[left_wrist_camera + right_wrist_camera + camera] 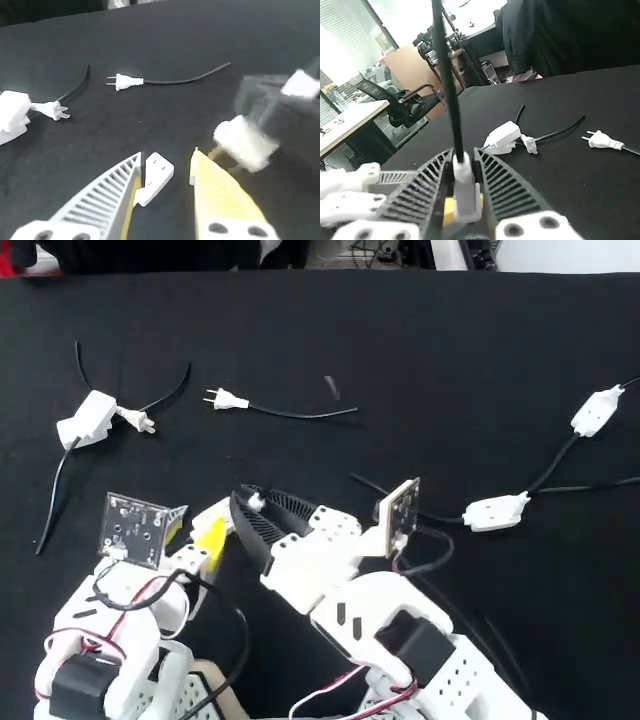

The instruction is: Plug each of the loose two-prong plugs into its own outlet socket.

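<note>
Nearest, the left pincer (166,154) stands slightly open, its ribbed white finger (110,185) and yellow finger (215,195) apart. A small white socket block (156,177) lies between them, just beside the white finger. Close off the yellow finger's tip, the right pincer (463,150) is clamped narrow on a white plug (462,192), whose black cord (445,75) runs up out of the grip. Farther out on the black table (400,340) a loose plug (125,81) lies flat. Near it, another plug (55,110) lies just beside a second socket block (12,112).
</note>
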`<action>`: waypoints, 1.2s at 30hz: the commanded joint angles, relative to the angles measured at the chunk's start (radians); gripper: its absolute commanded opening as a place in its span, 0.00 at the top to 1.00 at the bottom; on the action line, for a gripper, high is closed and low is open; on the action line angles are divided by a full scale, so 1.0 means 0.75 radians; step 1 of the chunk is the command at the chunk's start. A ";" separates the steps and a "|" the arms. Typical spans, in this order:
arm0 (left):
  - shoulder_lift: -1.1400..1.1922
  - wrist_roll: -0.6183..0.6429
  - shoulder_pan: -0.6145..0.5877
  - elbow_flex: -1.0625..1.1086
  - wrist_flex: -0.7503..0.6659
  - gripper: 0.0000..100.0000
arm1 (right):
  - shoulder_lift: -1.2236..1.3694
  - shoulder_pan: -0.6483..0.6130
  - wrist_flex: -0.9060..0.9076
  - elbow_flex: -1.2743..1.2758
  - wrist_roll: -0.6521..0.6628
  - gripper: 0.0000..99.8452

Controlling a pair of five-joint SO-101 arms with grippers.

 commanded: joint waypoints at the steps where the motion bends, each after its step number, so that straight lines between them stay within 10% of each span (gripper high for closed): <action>1: -0.004 0.012 0.003 -0.101 -0.031 0.83 | -0.011 0.004 0.002 -0.005 0.010 0.99; 27: -0.004 -0.211 -0.165 -0.122 0.051 0.83 | 0.026 0.172 0.270 -0.128 0.113 0.99; 36: -0.004 -0.235 -0.386 -0.077 -0.004 0.83 | 0.705 0.254 0.323 -0.457 0.235 0.99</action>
